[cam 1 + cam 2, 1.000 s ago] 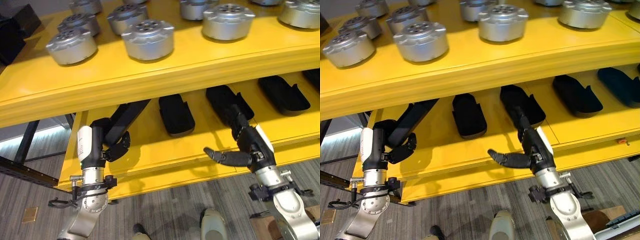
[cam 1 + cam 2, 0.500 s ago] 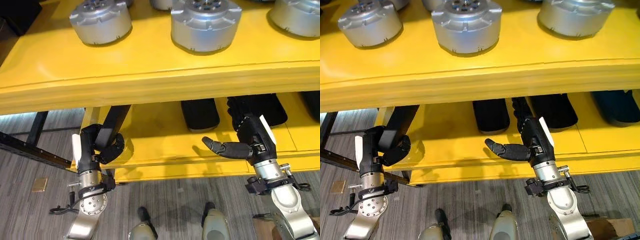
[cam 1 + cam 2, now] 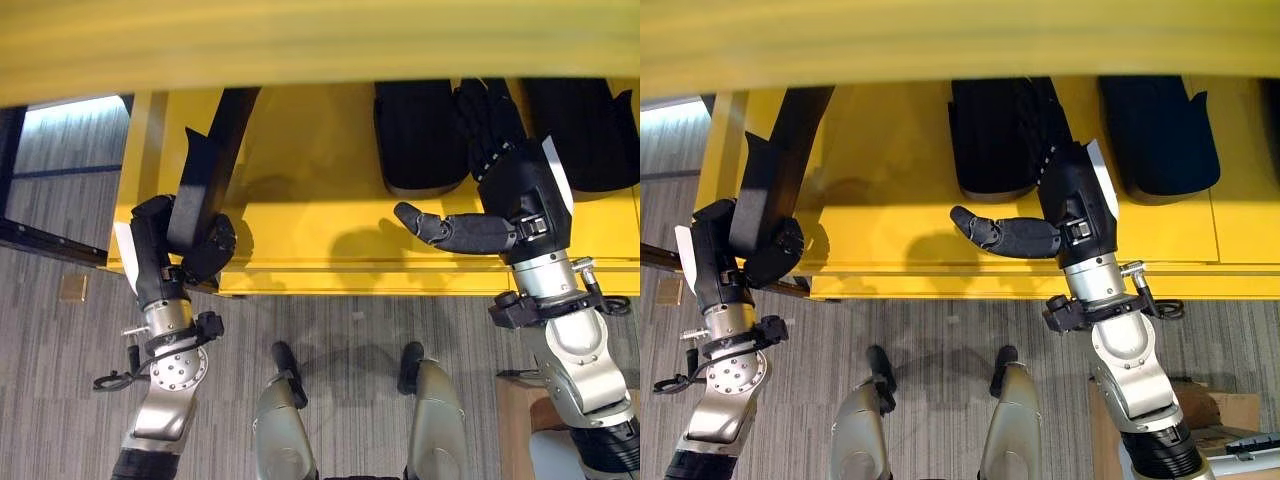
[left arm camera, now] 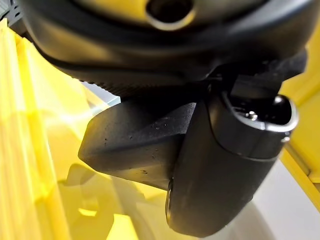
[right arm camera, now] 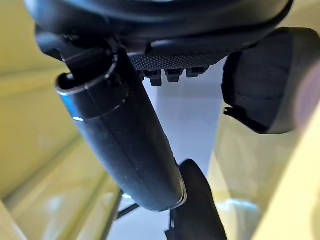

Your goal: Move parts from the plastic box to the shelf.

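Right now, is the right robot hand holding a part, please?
No, the right robot hand is open and empty, its fingers stretched over the yellow shelf.

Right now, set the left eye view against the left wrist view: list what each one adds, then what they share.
Left eye view adds: the right hand, open, fingers straight, reaching over the yellow shelf beside the shelved black parts; also the near length of the long black part slanting up from the left hand.
Left wrist view adds: a close look at the thumb pressed against that part's speckled surface.
Shared: the left hand curled round the long black part, with the yellow shelf behind.
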You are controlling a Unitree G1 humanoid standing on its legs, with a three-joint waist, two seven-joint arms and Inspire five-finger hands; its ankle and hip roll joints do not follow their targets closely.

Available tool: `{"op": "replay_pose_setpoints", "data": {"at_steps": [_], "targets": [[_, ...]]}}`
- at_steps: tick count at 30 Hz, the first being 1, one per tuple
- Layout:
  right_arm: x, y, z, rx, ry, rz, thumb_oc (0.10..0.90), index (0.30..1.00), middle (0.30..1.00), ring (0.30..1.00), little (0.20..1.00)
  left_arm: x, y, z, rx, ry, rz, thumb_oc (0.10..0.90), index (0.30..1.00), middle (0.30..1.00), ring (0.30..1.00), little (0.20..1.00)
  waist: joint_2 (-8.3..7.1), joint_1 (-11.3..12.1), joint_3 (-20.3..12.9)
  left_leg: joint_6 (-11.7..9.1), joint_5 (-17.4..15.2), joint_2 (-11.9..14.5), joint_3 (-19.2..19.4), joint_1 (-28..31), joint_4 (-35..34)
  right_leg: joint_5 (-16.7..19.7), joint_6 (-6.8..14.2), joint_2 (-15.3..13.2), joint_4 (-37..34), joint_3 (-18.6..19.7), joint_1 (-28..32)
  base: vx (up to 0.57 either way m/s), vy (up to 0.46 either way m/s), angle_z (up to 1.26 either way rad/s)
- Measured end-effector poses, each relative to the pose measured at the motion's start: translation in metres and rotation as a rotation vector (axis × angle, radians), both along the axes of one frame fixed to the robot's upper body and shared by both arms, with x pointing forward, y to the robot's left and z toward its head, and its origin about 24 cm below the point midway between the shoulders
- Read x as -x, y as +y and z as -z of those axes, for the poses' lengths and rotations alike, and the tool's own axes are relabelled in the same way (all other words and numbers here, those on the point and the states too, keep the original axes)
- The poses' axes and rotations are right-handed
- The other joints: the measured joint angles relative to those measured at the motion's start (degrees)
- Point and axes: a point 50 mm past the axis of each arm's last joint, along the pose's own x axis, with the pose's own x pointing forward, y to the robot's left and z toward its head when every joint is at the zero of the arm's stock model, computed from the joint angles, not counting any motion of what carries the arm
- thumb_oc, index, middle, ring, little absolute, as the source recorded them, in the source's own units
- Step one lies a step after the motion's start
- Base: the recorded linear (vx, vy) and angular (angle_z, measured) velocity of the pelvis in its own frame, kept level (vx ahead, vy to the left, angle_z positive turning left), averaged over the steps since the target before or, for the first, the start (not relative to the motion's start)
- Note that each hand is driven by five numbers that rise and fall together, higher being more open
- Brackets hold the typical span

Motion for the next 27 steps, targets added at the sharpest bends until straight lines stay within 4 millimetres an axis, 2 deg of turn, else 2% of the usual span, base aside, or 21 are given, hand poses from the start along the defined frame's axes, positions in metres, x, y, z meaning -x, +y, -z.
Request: {"op": "replay_pose_setpoints", "data": {"at_steps": [3, 7, 9, 12, 17, 22, 27], "targets": [[-0.002, 0.001, -0.007, 0.012, -0.017, -0.004, 0.900, 1.000, 1.000, 1.000, 1.000, -0.007, -0.004, -0.015, -0.003, -0.061, 0.015, 0.400, 0.300, 0.300, 0.300, 0.300, -0.11, 0.4, 0.1, -0.4, -0.4, 0.7, -1.6, -5.8, 3.7, -1.3, -0.8, -0.2, 4.1, 0.1, -5.5, -0.12, -0.075, 0.06], [-0.003, 0.001, -0.007, 0.017, -0.018, 0.001, 0.900, 1.000, 1.000, 1.000, 1.000, -0.009, -0.008, -0.027, -0.002, -0.111, 0.026, 0.400, 0.300, 0.300, 0.300, 0.300, -0.13, 0.4, 0.1, -0.5, -0.5, 0.9, -2.9, -8.7, 5.0, -2.4, -0.8, -0.2, 6.1, 0.0, -8.1, -0.07, -0.038, 0.06], [-0.002, -0.003, -0.015, 0.015, -0.063, 0.056, 0.900, 1.000, 1.000, 1.000, 1.000, -0.009, -0.011, -0.038, 0.002, -0.166, 0.033, 0.400, 0.300, 0.300, 0.300, 0.300, -0.15, 0.4, 0.1, -0.4, -0.7, 1.0, -3.1, -12.0, 6.7, -2.7, -1.0, -0.5, 7.8, 0.4, -11.6, -0.08, -0.034, 0.00], [-0.001, -0.008, -0.017, -0.023, -0.083, 0.094, 0.900, 1.000, 1.000, 1.000, 1.000, -0.011, -0.013, -0.046, 0.006, -0.198, 0.037, 0.400, 0.300, 0.300, 0.300, 0.300, -0.16, 0.3, 0.1, -0.1, -1.0, 1.0, -3.3, -13.5, 7.7, -3.0, -1.0, -0.5, 8.7, 1.0, -13.1, -0.04, 0.009, -0.01], [0.005, -0.011, -0.025, -0.032, -0.207, 0.166, 0.900, 1.000, 1.000, 1.000, 1.000, -0.013, -0.013, -0.051, 0.004, -0.205, 0.021, 0.400, 0.300, 0.300, 0.300, 0.300, -0.15, -0.4, 0.1, 0.1, -1.5, 1.0, -2.7, -13.4, 7.9, -2.8, -1.2, -0.5, 8.4, 1.4, -13.2, -0.01, 0.057, -0.03], [0.010, -0.008, -0.043, 0.010, -0.361, 0.203, 0.900, 1.000, 1.000, 1.000, 1.000, -0.021, -0.006, -0.055, 0.023, -0.169, -0.054, 0.400, 0.300, 0.300, 0.300, 0.300, -0.12, -1.3, 0.1, 0.1, -2.3, 1.0, -1.8, -11.8, 7.9, -2.8, -1.3, -0.6, 8.2, 2.0, -12.2, 0.01, 0.046, -0.06], [0.013, -0.004, -0.060, 0.006, -0.446, 0.198, 0.900, 1.000, 1.000, 1.000, 1.000, -0.036, 0.012, -0.054, -0.027, -0.067, -0.134, 0.400, 0.300, 0.300, 0.300, 0.300, -0.11, -1.9, 0.1, 0.1, -2.9, 1.0, -0.6, -8.7, 8.1, -2.8, -1.2, -0.5, 8.2, 2.9, -10.1, 0.05, 0.055, -0.08]]}}
